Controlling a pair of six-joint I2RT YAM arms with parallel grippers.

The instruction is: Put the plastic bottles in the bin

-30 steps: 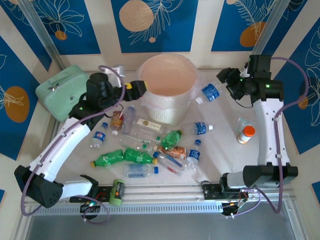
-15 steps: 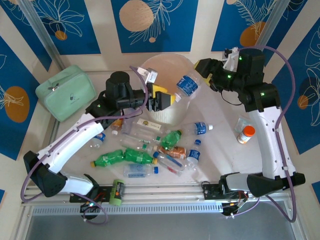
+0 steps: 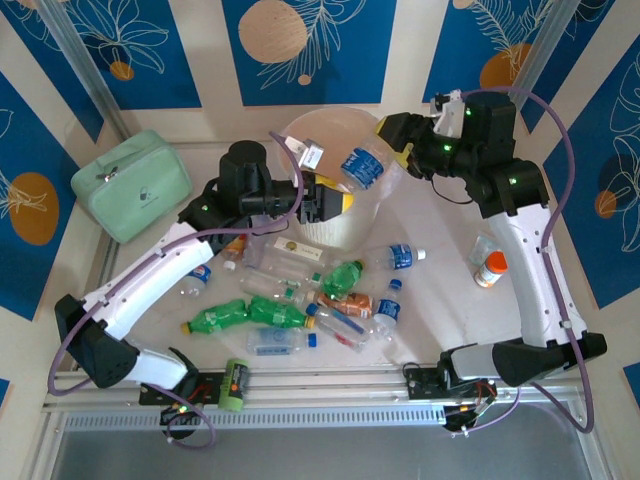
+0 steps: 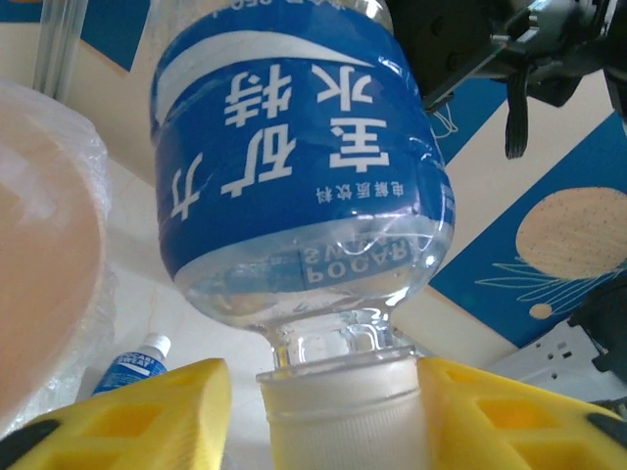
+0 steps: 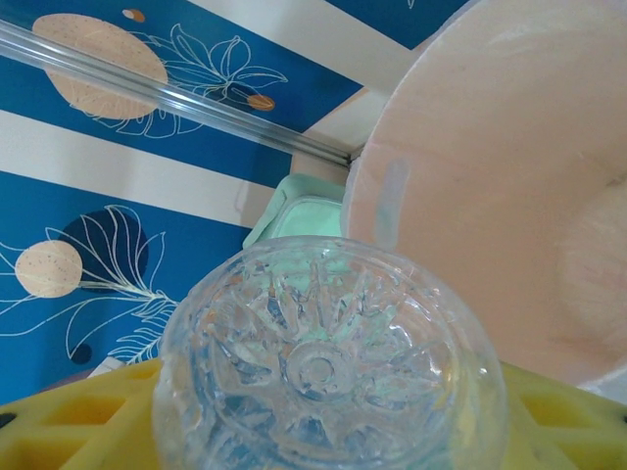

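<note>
Upper centre, the clear thin-walled plastic bottle with blue label [image 3: 360,166] looks light, crushable and slippery. The right claw [image 5: 323,431] pinches its base. The left claw [image 4: 325,387] sits spread around the stiff white cap [image 4: 343,416], likely the firmer hold.

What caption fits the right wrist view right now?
Right gripper holds a clear bottle, base toward the camera, the pink bin's open mouth just beyond.

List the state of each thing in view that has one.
blue-label bottle: in the air at the bin's rim, cap on.
right gripper: shut on the blue-label bottle's base.
left gripper: fingers flank the bottle's cap; grip unclear.
bin: upright, open, lined.
other bottles: lying loose on the table.
mint-green case: closed.
</note>
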